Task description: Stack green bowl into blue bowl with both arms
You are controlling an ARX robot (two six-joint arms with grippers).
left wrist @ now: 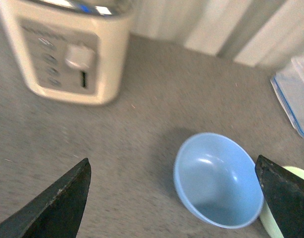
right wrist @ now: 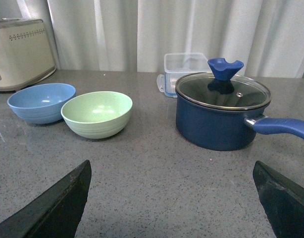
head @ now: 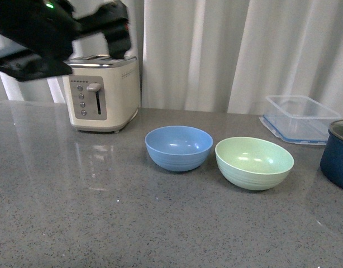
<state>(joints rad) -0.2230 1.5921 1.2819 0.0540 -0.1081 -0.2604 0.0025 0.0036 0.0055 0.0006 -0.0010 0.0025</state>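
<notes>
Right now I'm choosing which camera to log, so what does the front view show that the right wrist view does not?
Front only: the left arm raised at upper left, and the lever on the toaster. Right wrist only: the right fingers, plus the knob and handle of the pot. Both: the blue bowl and green bowl side by side, empty, the toaster and the clear box.

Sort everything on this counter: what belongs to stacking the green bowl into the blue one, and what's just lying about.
For the job:
green bowl
blue bowl
left claw, open
right claw, open

Lying about:
toaster
pot, lid on
clear box
</notes>
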